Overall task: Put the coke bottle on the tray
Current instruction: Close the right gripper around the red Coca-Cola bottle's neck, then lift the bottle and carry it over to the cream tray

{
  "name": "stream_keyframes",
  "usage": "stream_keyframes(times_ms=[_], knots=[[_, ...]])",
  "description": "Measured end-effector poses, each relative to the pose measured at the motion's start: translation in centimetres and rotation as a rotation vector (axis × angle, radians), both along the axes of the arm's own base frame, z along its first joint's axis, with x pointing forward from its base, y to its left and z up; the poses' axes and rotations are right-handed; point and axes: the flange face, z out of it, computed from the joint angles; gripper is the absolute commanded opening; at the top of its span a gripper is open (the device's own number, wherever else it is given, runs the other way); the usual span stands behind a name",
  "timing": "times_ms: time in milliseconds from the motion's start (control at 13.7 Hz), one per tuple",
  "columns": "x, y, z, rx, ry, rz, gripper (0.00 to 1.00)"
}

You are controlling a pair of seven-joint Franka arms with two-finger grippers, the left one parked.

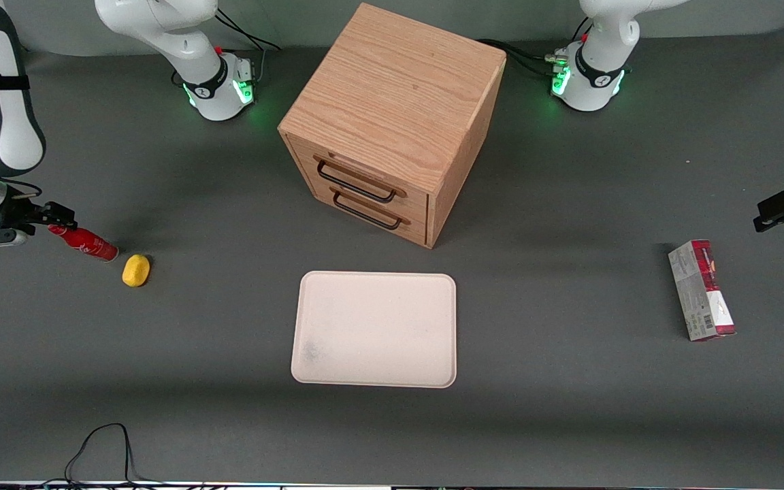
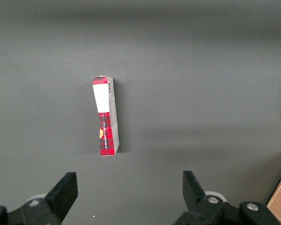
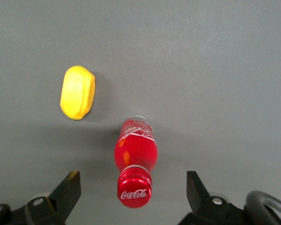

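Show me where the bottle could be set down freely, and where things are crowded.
The tray is bare all over. Bare table also lies between the tray and the box. It is crowded at the working arm's end, where the open gripper sits over the coke bottle, with the lemon close beside it.

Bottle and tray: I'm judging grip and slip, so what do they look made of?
The bottle looks like glossy red plastic, though coated glass can't be ruled out: it shows bright highlights and a smooth cap. The tray looks matte cream plastic or moulded fibre, with no glare and a faint grey smudge. The pincer hangs open above the bottle's cap, not touching it.
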Motion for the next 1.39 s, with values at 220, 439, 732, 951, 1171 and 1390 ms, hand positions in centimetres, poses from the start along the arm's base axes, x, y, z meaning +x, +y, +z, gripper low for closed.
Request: stream_keyframes(times_ms=[220, 439, 732, 951, 1171, 1390], knots=[[-0.3, 0.2, -1.3, 0.027, 0.002, 0.005, 0.91], [-0.3, 0.2, -1.9, 0.032, 0.008, 0.019, 0.46], [-0.2, 0.2, -2.0, 0.031, 0.009, 0.031, 0.02], [0.1, 0.5, -1.8, 0.030, 0.003, 0.038, 0.00], [2.5, 2.1, 0.6, 0.045, 0.010, 0.063, 0.00], [7.0, 6.6, 7.4, 0.081, 0.057, 0.060, 0.00]])
